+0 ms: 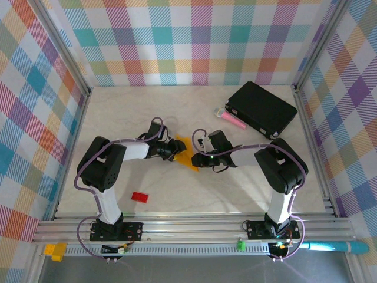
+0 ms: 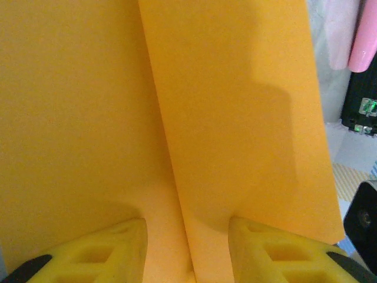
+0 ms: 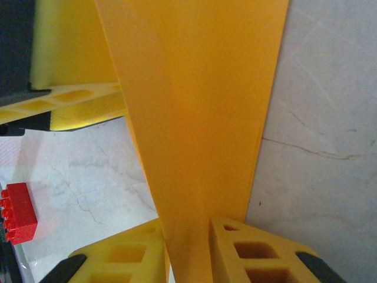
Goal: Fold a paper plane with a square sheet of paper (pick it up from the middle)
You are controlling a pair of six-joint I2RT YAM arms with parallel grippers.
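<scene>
At the far right of your marble table [image 1: 118, 112] lies a black box [image 1: 262, 109]; a pink stick [image 1: 232, 120] rests just beside its near-left edge; a small red block [image 1: 139, 197] sits front left; plaid walls [image 1: 188, 41] surround it all.

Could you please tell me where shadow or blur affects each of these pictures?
Top view: evenly lit and sharp, with faint arm shadows on the table. Left wrist view: a grey shadow falls across the paper, and the pink stick behind it is blurred. Right wrist view: the table veins and the red block are fairly crisp, with no glare.
</scene>
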